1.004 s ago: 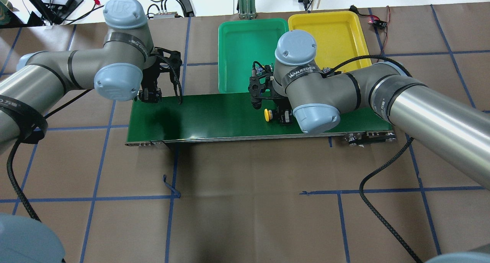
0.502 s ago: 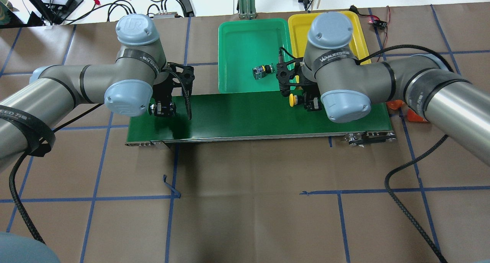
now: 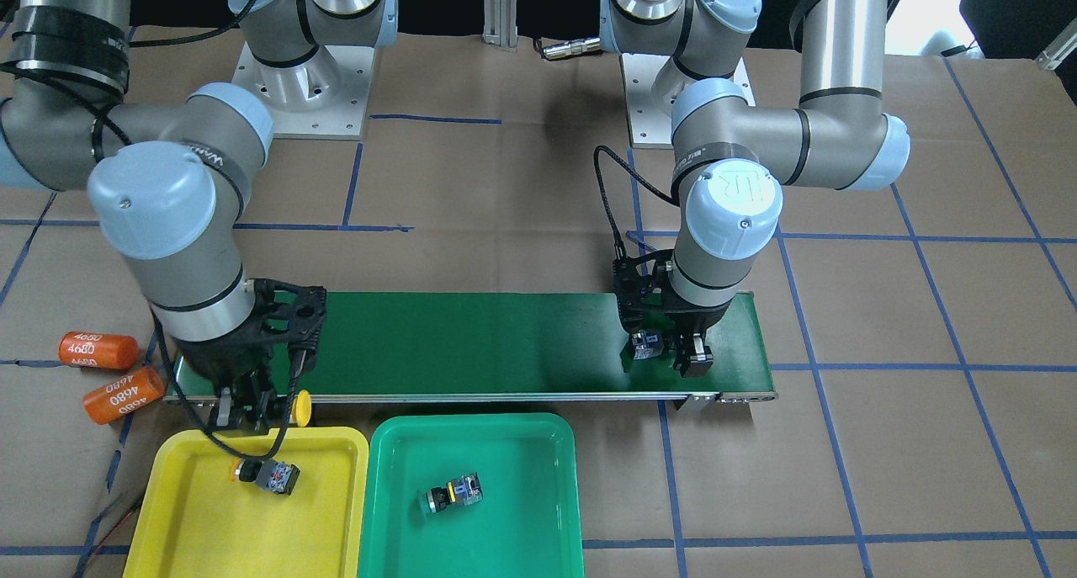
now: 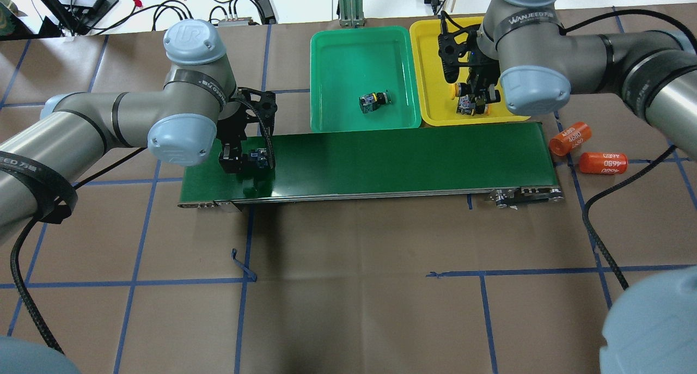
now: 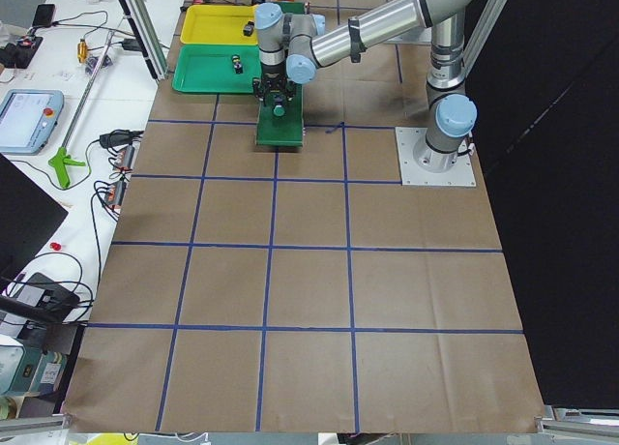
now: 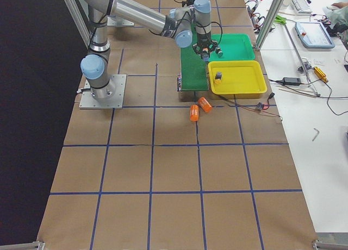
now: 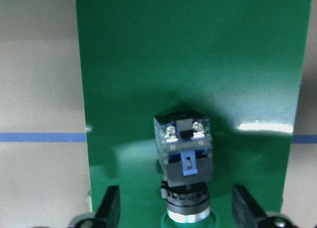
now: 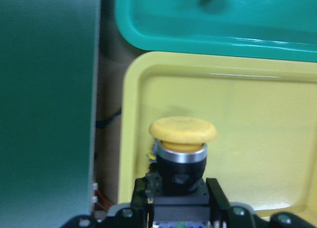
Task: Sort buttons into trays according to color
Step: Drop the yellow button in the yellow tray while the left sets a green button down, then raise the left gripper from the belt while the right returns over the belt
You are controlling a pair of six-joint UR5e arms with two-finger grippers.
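Four buttons: one lies in each tray, one is in the right hand, one is on the belt under the left hand.
Right hand (image 8: 179, 203): closed narrowly on the body of a yellow-capped button (image 8: 182, 134), with the cap pointing away from the wrist.
Change on the right: a second ago this hand was down at the belt (image 3: 488, 342) with the same button. It has since carried it across and now hangs over the yellow tray (image 3: 193, 536), at the edge beside the belt.
Yellow tray contents: a second button (image 3: 269, 475), on its side.
Green tray (image 3: 522, 527): a third button (image 3: 454, 494), on its side near the middle.
Left hand (image 7: 177, 207): wide, with a finger on each side of the last button (image 7: 184, 148) and touching neither side.
Change on the left: the hand has moved from the belt's far edge to let go of this button at the belt's end.
Last button's cap: appears green in the left side view and is mostly hidden elsewhere.
Meaning for the task: two look sorted, a third is ready for release into the matching tray, and the fourth has just been let go onto the belt, so the sort seems more than half done.
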